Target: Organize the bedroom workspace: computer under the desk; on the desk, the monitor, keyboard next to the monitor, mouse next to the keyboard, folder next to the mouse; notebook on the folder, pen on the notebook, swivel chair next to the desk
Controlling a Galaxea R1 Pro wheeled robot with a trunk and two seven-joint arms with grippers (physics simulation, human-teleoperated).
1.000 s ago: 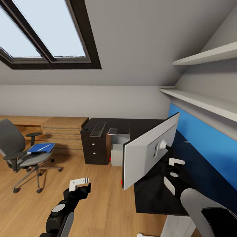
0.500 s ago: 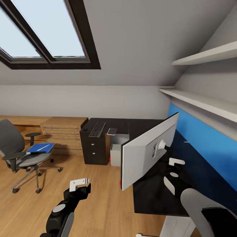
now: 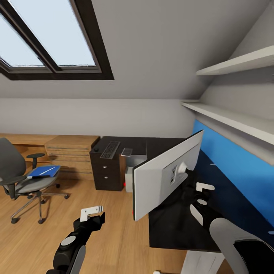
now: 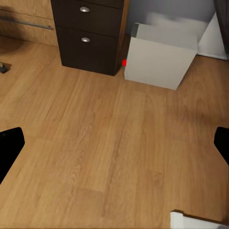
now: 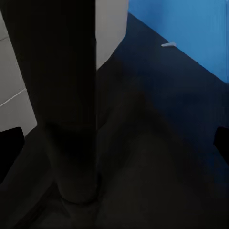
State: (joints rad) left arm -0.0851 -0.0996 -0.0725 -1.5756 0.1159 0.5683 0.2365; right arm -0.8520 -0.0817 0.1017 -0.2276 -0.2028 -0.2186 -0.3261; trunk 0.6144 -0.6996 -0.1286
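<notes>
**Monitor on the desk, right gripper at its stem**

The right gripper (image 3: 203, 194) is seen low over the long black-topped desk (image 3: 171, 224), close behind the large thin flat monitor with its pale grey back (image 3: 167, 173). In the right wrist view the fingertips stand wide apart at the picture's edges, and the monitor's black stem (image 5: 67, 105) rises between them, nearer one fingertip; nothing is gripped. The left gripper (image 3: 91, 215) hangs over the light wood floor (image 4: 109, 133), its fingertips likewise spread and empty.

The monitor is judged top-heavy and stiff: a broad panel on a narrow stem, prone to swing or tip if pushed at an edge. The stem, low near the round base, is judged the soundest hold; the screen face should be spared.

Further out, the boxy light grey computer tower (image 4: 160, 57) stands on the floor beside the dark drawers (image 4: 90, 36). The slim black-keyed keyboard (image 3: 110, 149) lies on the far desk wing. The flat bright blue folder (image 3: 43, 171), thin and probably slippery, rests on the seat of the grey upholstered swivel chair (image 3: 15, 167), well apart from the desk.
</notes>
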